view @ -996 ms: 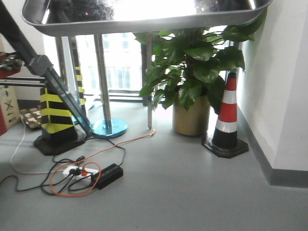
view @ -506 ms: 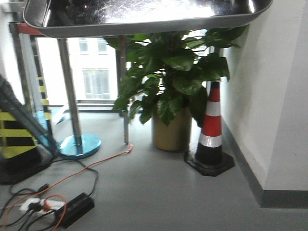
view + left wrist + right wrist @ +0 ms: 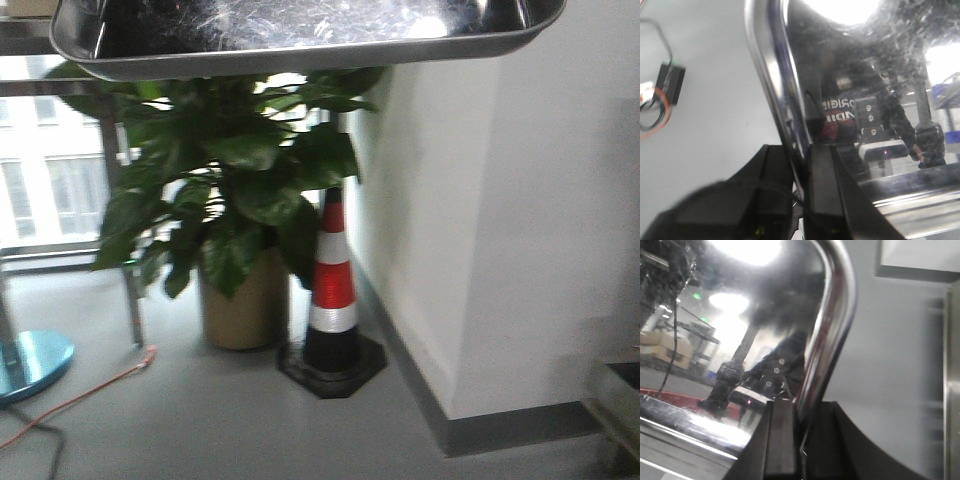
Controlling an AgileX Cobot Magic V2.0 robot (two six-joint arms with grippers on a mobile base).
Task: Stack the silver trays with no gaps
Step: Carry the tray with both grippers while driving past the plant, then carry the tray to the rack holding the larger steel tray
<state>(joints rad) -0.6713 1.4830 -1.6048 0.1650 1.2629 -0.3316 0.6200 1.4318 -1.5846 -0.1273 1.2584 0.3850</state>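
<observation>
The left gripper (image 3: pixel 799 186) is clamped on the rolled rim of a tray (image 3: pixel 865 80): one finger (image 3: pixel 771 190) sits outside the rim on the floor side, the other sits inside against the shiny pan wall, and the rim runs up and away from the narrow gap between them. The right gripper (image 3: pixel 799 440) holds the opposite rim in the same manner, with one finger on the inner side and one on the outer side, and the curved corner of the rim rises directly above it. The tray therefore hangs between the two grippers, clear of the floor (image 3: pixel 220 430). In the front view it spans the top edge of the picture. Below it in that view stand a potted plant (image 3: pixel 230 190) and, just beside the pot, an orange-and-white traffic cone (image 3: pixel 333 290) near a white wall (image 3: pixel 500 220). An orange cable (image 3: pixel 90 392) lies on the floor. Outside the left gripper, well apart from it, a black power adapter (image 3: pixel 670 82) rests on the floor.
</observation>
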